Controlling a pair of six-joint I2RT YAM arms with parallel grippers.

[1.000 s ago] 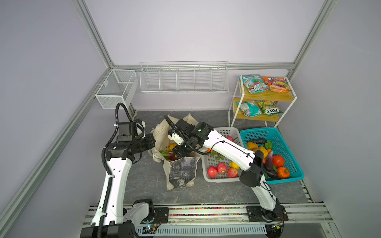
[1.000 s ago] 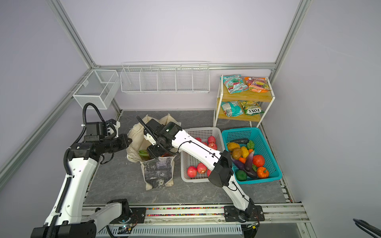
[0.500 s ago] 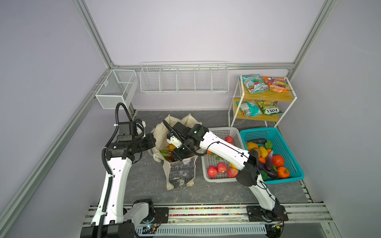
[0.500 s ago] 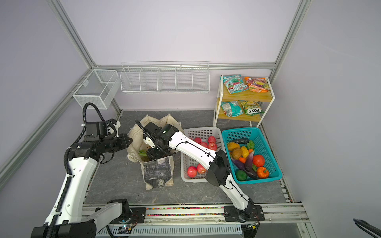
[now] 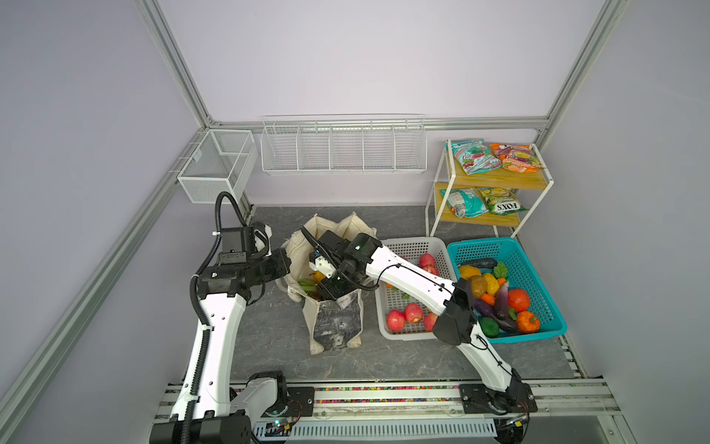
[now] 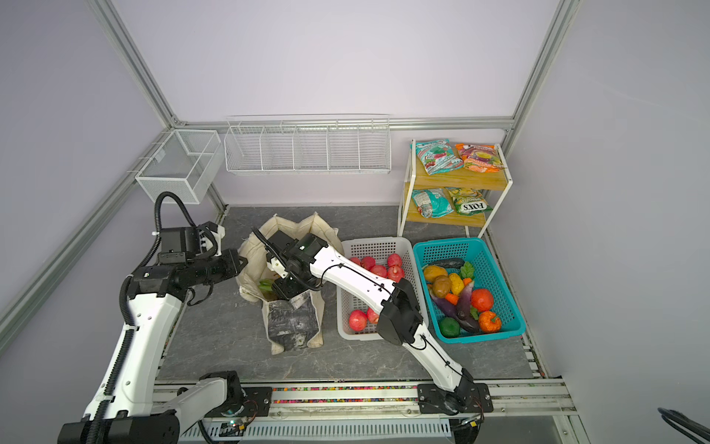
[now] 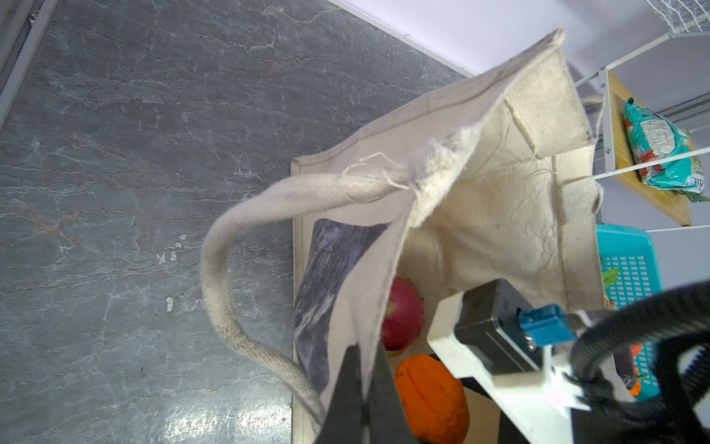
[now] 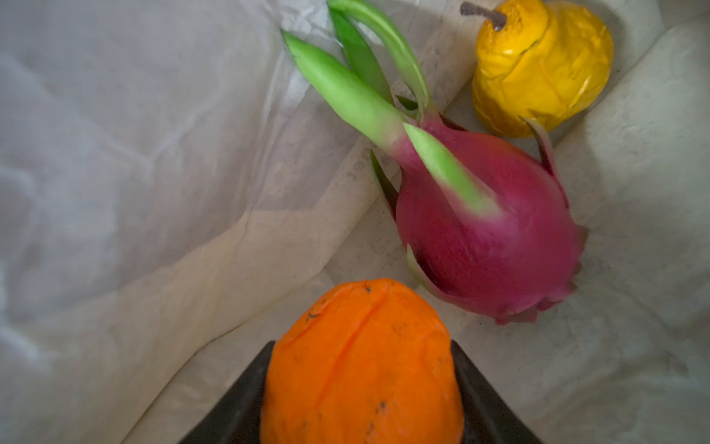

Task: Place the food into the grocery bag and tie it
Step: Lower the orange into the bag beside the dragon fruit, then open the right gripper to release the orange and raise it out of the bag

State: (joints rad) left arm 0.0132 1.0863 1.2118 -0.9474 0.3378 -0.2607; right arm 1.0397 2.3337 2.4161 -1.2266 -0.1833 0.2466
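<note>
Orange fruit (image 8: 361, 365) was held in our right gripper (image 8: 363, 348), jaws partly open around it, down inside the grocery bag (image 5: 338, 323) at mid-frame | our left gripper (image 7: 363, 388) pinched the bag's rim tight | we feared the rim could slip and the bag flop shut on our arm

This looks like a robot test room made up like a tiny shop; the plain pale purple walls (image 5: 345, 57) are held by silver metal bars (image 5: 175, 61); a left robot arm (image 5: 217, 334) and a right robot arm (image 5: 407, 280) stand on a metal rail (image 5: 384, 399) at the front of a grey stone-look counter (image 5: 269, 346); a small wooden shelf (image 5: 495, 180) holds snack packets (image 5: 474, 157); a teal basket (image 5: 530, 336) and a white basket (image 5: 407, 246) hold toy fruit (image 5: 518, 300); a wire rack (image 5: 342, 153) hangs on the back wall.
</note>
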